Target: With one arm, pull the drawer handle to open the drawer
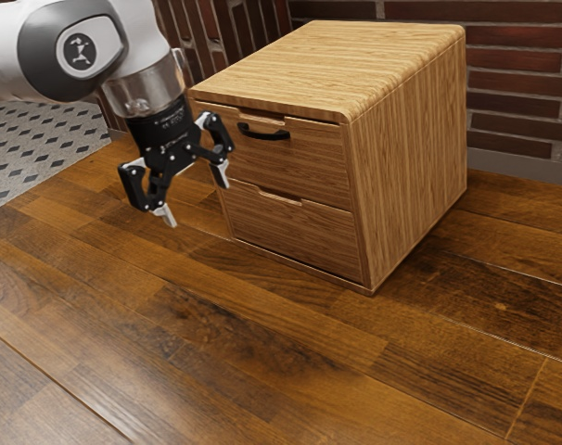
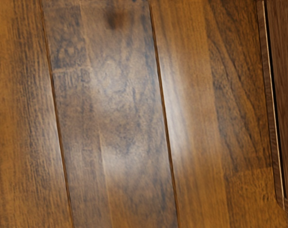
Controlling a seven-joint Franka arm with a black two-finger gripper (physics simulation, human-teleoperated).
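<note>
A light wooden cabinet [image 1: 392, 139] with two drawers stands on the dark plank floor. The upper drawer [image 1: 290, 153] carries a black curved handle [image 1: 262, 133]; the lower drawer [image 1: 295, 227] has a wooden lip. Both drawer fronts sit flush with the cabinet face. My black gripper [image 1: 196, 197] hangs open in front of the cabinet, toward the exterior view's left, a little below and short of the black handle, with nothing between its fingers. In the wrist view the floor planks [image 2: 115, 123] lie under my hand, and the cabinet's base edge [image 2: 277, 118] runs along one side.
A brick wall [image 1: 504, 65] stands behind the cabinet. A patterned grey carpet [image 1: 31, 139] lies at the exterior view's left, beside the wooden floor [image 1: 262, 352].
</note>
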